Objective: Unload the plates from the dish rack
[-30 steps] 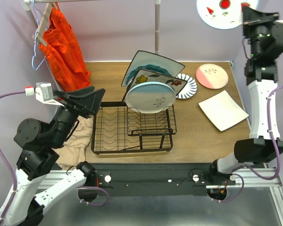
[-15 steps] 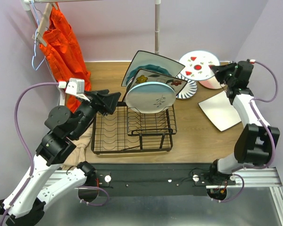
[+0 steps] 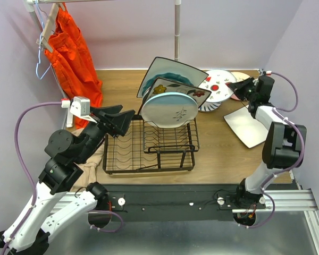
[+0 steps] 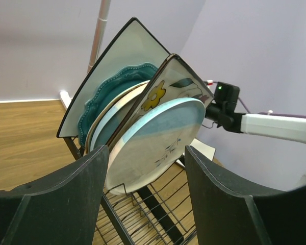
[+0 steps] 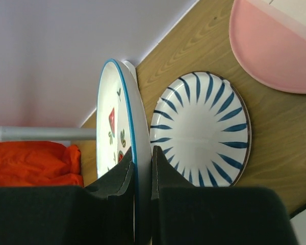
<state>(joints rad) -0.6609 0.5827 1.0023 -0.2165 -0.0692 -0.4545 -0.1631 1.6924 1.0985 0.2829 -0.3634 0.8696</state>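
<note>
The right fingers [image 3: 240,88] are shut tight on the rim of the red-fruit plate [image 5: 112,132]. The plate is held on its edge at the far right corner of the desk [image 3: 223,154], just above the striped plate [image 5: 201,127]. Only a thin bit of rim is pinched, so the plate could slip or swing. If it is let down too fast, both plates could be chipped. The pink plate [image 5: 275,46] could be bumped too.

The left fingers [image 3: 118,116] are wide open and nothing is held. They are aimed at the mint plate [image 4: 158,138] in the dish rack [image 3: 149,143], near the middle of the desk. The plates there lean on each other, so others could be tipped when one is pulled.
</note>
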